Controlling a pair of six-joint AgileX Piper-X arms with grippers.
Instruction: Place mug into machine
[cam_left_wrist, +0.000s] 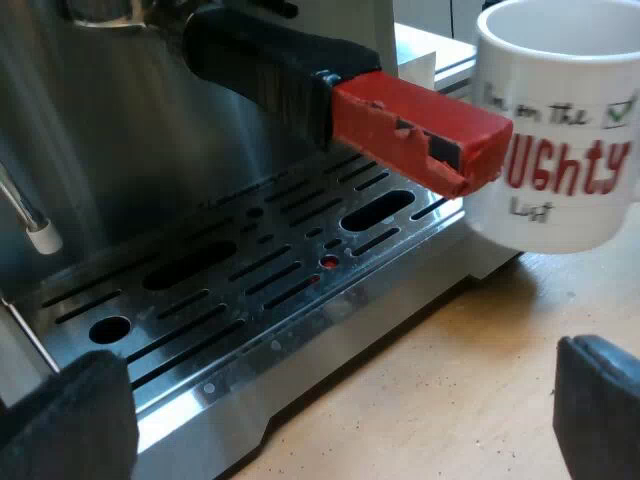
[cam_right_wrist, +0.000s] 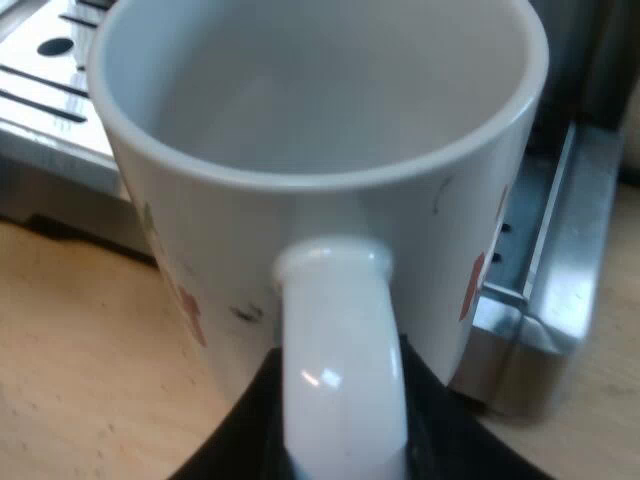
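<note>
holds mug (cam_right_wrist: 320, 130) by its handle (cam_right_wrist: 338, 320), seemingly clamped in right gripper (cam_right_wrist: 342, 432), just beside the drip tray (cam_left_wrist: 250, 270) and not yet on it, left gripper (cam_left_wrist: 335, 412) wide open.

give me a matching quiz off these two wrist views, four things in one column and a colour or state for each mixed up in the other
Things:
1 mug
2 holder's handle end
3 drip tray
4 left gripper

Colour or state:
a red, close to the mug
b open, above the wooden table
c white, held at its handle by the right gripper
d slotted metal

Pairs: 1-c, 2-a, 3-d, 4-b
</note>
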